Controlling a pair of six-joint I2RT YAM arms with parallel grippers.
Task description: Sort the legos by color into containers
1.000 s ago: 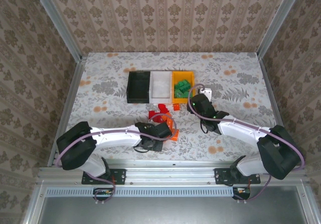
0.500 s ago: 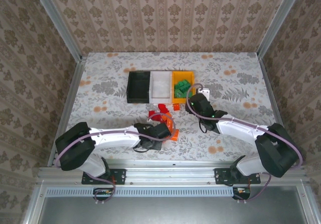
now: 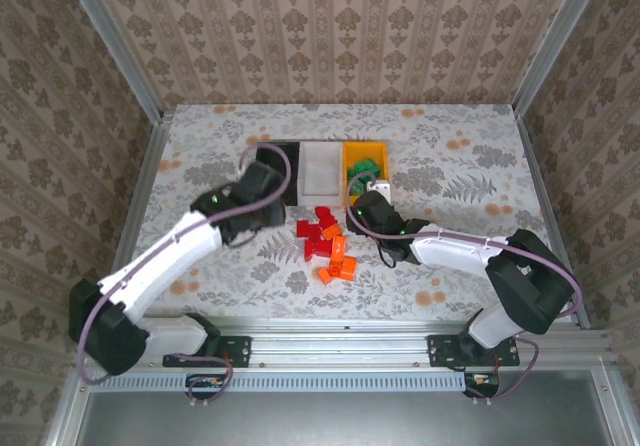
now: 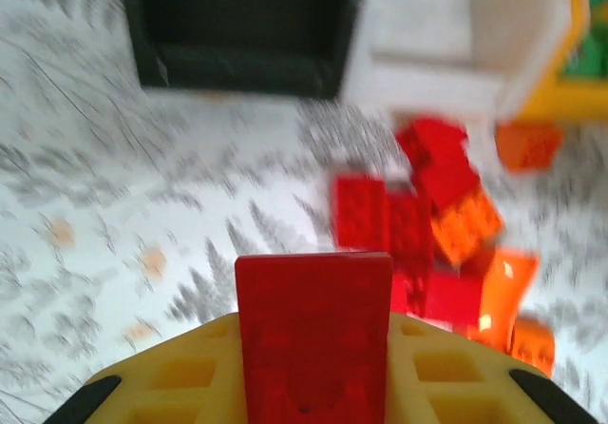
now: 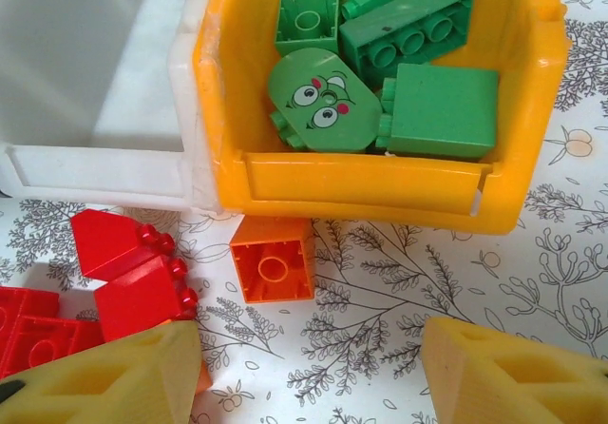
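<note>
Right, top view: left gripper [image 3: 262,194] is over the near-left corner of the black bin [image 3: 292,166]. Right gripper [image 3: 366,206] sits just at 6 o'clock of the yellow-orange bin [image 3: 348,152]. Loose red and orange bricks [image 3: 325,241] lie between the arms, nearer the right one.

Left wrist: fingers [image 4: 180,386] pinch a red brick [image 4: 313,329], long axis 12–6. The black bin's opening is at 11 o'clock from it, white bin [image 4: 427,34] at 1. Probably a short reach to 11, if red goes in black.

Right wrist: fingers [image 5: 123,367] spread, nothing between them. Single-stud orange brick [image 5: 274,260] at 12, slightly left, just beside the yellow-orange bin's front wall. Green bricks [image 5: 399,63] are inside that bin.
</note>
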